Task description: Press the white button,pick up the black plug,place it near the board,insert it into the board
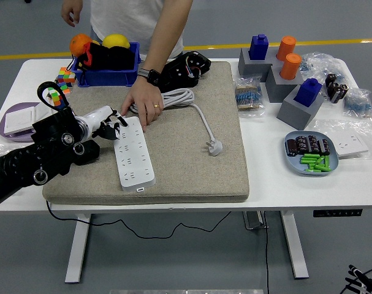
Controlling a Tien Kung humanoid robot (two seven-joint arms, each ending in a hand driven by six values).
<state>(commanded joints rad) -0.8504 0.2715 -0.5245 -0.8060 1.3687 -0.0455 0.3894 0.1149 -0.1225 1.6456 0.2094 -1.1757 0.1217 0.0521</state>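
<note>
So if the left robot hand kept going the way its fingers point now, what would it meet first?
Most likely the far end of the white power strip, which the left robot hand is already at. Just beyond lies the person's hand, resting on the mat at that same end. Depth from this single view is uncertain.

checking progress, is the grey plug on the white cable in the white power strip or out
Out. The grey plug lies loose on the beige felt mat, right of the white power strip, touching no socket.
</note>
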